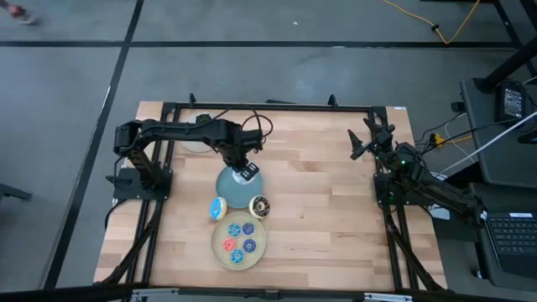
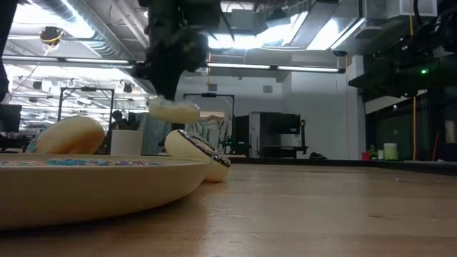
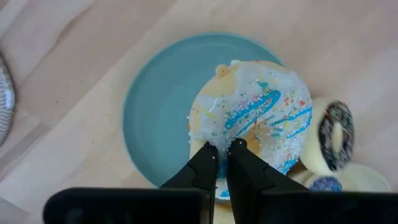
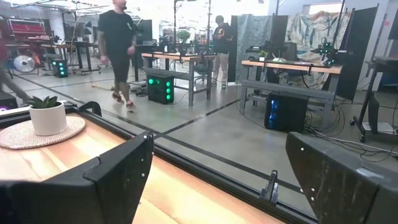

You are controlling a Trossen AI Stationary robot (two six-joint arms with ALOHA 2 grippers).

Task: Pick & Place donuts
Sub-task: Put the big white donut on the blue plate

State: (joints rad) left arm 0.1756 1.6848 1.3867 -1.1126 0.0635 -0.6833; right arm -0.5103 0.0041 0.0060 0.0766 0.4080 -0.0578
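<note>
My left gripper [image 1: 245, 173] hangs over the round blue plate [image 1: 228, 190] and is shut on a white-sprinkled donut with blue drizzle [image 3: 255, 115], also seen in the low view [image 2: 175, 111]. A chocolate donut [image 1: 259, 205] leans on its edge against the beige plate's rim [image 2: 203, 153]. A blue-and-orange donut [image 1: 218, 207] stands tilted beside the blue plate. Several tiny blue donuts and a red one [image 1: 229, 244] lie flat on the beige plate [image 1: 260, 249]. My right gripper [image 1: 369, 138] waits open at the table's far right corner. My left gripper pinches the white-sprinkled donut between its two fingers at the ring's edge [image 3: 222, 138], coming from above and pointing down. The fingers [image 3: 208, 158] cover the exact place of contact. The donut hangs roughly level, lifted clear above the blue plate [image 3: 155, 106].
A woven mat with a small potted plant [image 4: 46, 115] sits at the table's far left area. The dark frame rail [image 1: 268, 106] borders the table. Bare wood [image 1: 327, 210] stretches between the plates and the right arm. People walk in the room behind [image 4: 118, 43].
</note>
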